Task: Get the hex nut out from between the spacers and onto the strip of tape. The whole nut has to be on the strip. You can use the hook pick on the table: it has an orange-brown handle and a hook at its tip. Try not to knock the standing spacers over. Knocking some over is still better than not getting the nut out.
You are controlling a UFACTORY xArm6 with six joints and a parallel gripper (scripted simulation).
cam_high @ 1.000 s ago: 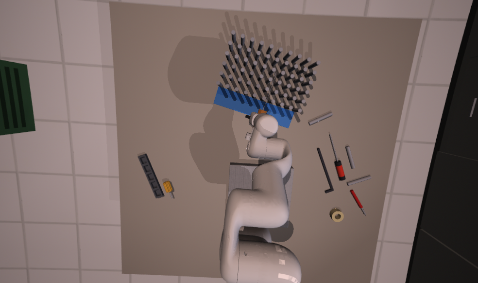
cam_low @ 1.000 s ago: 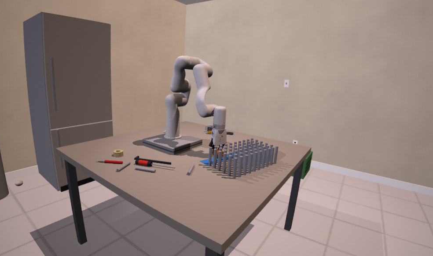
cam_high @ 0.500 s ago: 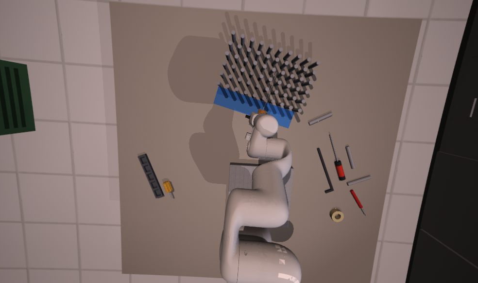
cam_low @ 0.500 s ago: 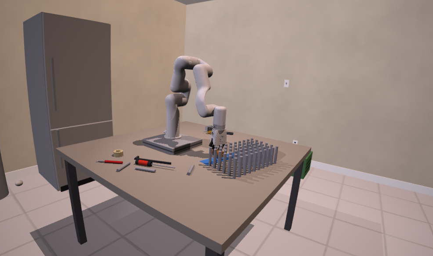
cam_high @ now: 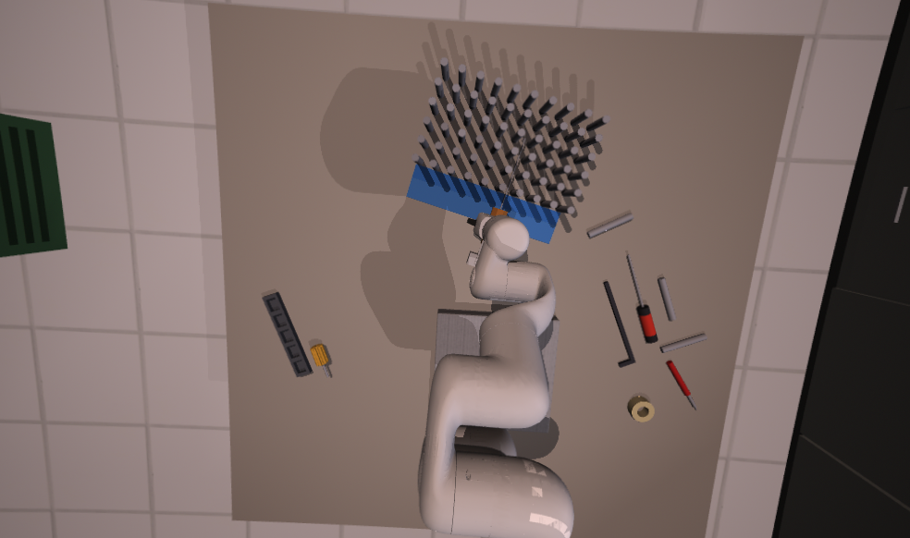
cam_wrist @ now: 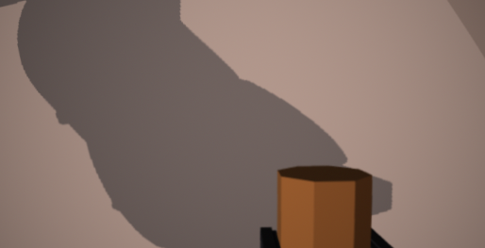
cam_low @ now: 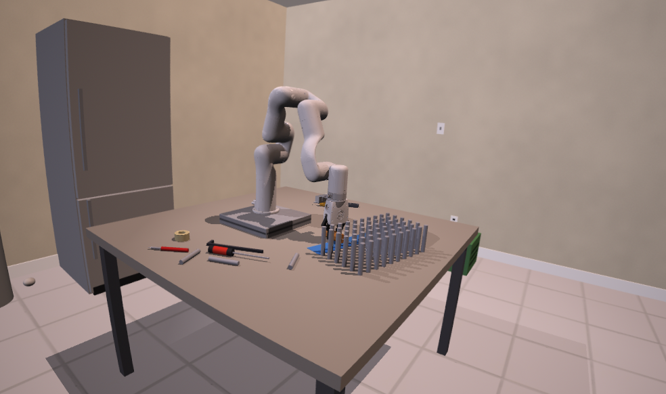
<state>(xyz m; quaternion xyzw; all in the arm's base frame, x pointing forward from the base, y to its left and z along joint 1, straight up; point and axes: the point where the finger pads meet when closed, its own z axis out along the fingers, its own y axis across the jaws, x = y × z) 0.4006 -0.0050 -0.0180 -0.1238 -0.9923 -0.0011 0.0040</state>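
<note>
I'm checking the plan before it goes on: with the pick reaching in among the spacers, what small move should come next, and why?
Probably a short, slow pull back toward the blue tape strip. The gripper is shut on the hook pick at the strip's near edge, and its thin shaft reaches in among the upright spacers. The nut cannot be made out, so go gently.

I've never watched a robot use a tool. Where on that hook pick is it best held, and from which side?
By the thick orange-brown handle, coming from straight above, much as the gripper grips it now. The handle is faceted, so flat fingers can likely seat on it. The thin shaft stays free to reach low between the upright spacers, where the gripper itself probably would not fit.
</note>
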